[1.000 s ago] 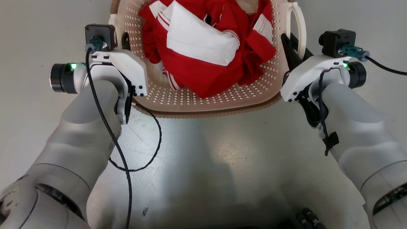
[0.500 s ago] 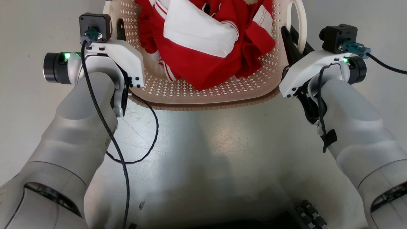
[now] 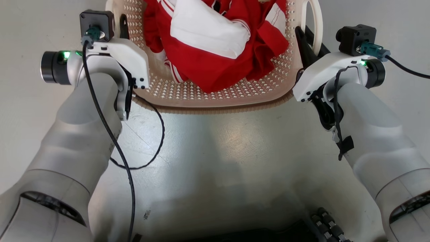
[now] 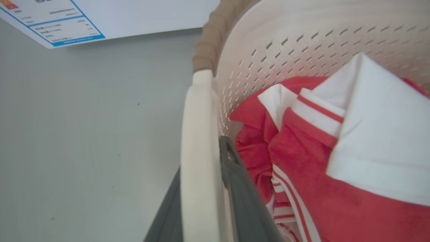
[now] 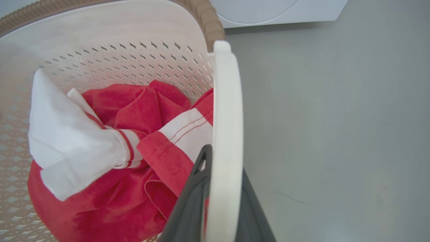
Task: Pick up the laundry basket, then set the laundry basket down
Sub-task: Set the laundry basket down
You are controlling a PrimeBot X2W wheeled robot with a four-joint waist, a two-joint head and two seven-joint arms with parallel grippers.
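Left pincer (image 4: pixel 201 158) pinches the left handle (image 4: pixel 198 117) of the basket (image 3: pixel 215 101), and the right pincer (image 5: pixel 224 161) pinches the right handle (image 5: pixel 228 101).
In head view the basket is at 12 o'clock, the left pincer at 10, the right pincer at 2. Each handle stands between two dark fingers (image 4: pixel 242 188). Red and white clothes (image 3: pixel 215 50) lie inside. Whether the basket touches the floor (image 3: pixel 218 151), I cannot tell.

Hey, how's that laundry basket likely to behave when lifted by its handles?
Probably stiff: the laundry basket is moulded, perforated plastic. Likely light, holding only red-and-white clothes. Held at both side handles, it should stay fairly level.
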